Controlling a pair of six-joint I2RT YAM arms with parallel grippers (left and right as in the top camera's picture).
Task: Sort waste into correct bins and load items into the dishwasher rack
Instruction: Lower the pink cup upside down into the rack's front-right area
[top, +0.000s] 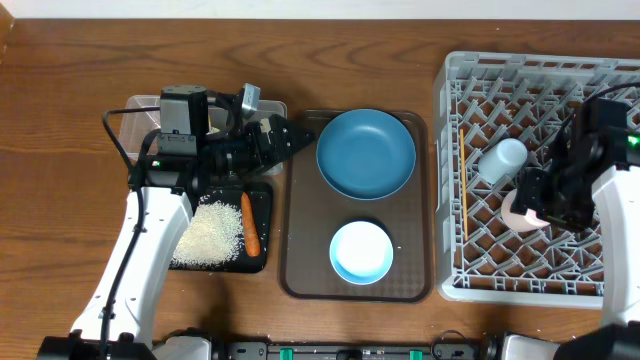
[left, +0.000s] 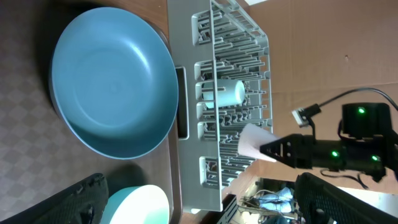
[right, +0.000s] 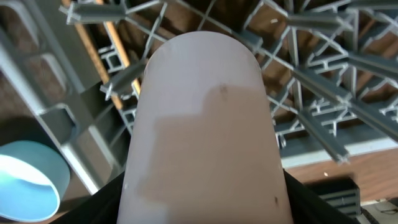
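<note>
My left gripper (top: 292, 140) hangs open and empty over the clear tub's (top: 135, 118) right end, pointing at the dark blue plate (top: 366, 153). In the left wrist view its fingers (left: 81, 199) frame the plate (left: 112, 87) and the bowl (left: 140, 205). Rice (top: 210, 235) and a carrot (top: 250, 222) lie in the black tray (top: 262, 200). My right gripper (top: 530, 200) is shut on the pale pink cup (right: 205, 124) over the grey rack (top: 540, 75). The light blue cup (top: 502, 160) and chopsticks (top: 463, 185) lie in the rack.
The plate and the white-and-blue bowl (top: 361, 250) sit on a brown serving tray (top: 300, 250) between the bins and the rack. My left arm covers most of the clear tub's inside. The rack's lattice (right: 323, 81) shows below the pink cup.
</note>
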